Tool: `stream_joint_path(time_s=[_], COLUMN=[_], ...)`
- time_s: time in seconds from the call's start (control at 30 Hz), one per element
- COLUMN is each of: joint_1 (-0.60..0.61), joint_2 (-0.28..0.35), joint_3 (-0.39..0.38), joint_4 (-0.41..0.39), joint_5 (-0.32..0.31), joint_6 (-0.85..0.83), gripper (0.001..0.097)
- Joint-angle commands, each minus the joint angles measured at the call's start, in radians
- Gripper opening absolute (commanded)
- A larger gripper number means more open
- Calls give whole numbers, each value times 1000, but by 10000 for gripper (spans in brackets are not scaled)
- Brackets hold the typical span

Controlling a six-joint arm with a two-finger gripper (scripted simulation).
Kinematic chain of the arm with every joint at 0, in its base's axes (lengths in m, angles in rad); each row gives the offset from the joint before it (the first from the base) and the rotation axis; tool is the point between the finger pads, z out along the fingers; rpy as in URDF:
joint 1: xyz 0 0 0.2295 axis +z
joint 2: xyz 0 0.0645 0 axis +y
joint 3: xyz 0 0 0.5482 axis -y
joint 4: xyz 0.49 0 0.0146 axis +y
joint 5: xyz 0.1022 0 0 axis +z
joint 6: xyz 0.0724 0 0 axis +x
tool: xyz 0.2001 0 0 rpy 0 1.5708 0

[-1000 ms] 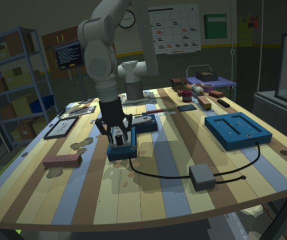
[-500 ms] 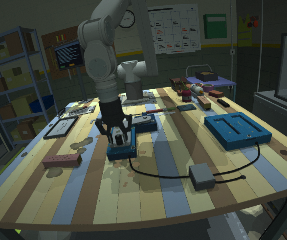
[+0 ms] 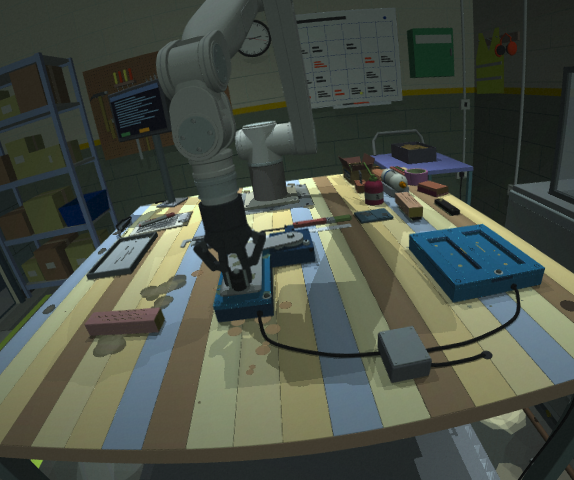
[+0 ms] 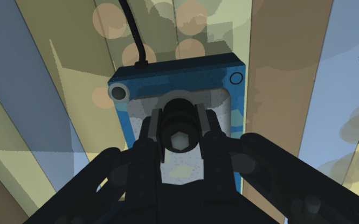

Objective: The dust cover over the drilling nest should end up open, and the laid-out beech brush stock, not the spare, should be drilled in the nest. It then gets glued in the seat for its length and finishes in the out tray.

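Note:
A black knurled knob (image 4: 178, 131) stands on the grey dust cover (image 4: 181, 164) of the blue drilling nest (image 3: 244, 289). The nest sits at the table's middle left, with a black cable leaving its near end. My gripper (image 4: 178, 125) is right over the cover, and its fingers flank the knob. A pinkish beech brush stock (image 3: 123, 321) with a row of holes lies on the table to the left of the nest. A second wooden block (image 3: 409, 204) lies at the far right. The blue gluing fixture (image 3: 475, 260) with long seats sits on the right. My gripper is closed on the knob.
A dark tray (image 3: 123, 254) lies at the far left of the table. A grey box (image 3: 404, 353) sits near the front, joined by cables to both fixtures. A second blue fixture (image 3: 290, 246) lies behind the nest. Cans, tape and small items crowd the far right corner.

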Motion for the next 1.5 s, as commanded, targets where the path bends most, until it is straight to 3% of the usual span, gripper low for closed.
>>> stream_joint_path(time_s=[0.0,0.33,1.47], joint_1=[-2,-2,2], joint_2=[0,0,2], joint_3=[1,1,6], joint_4=[-1,-1,2], joint_5=[-6,-6,-1], joint_6=[0,0,1], gripper=[265,80,80])
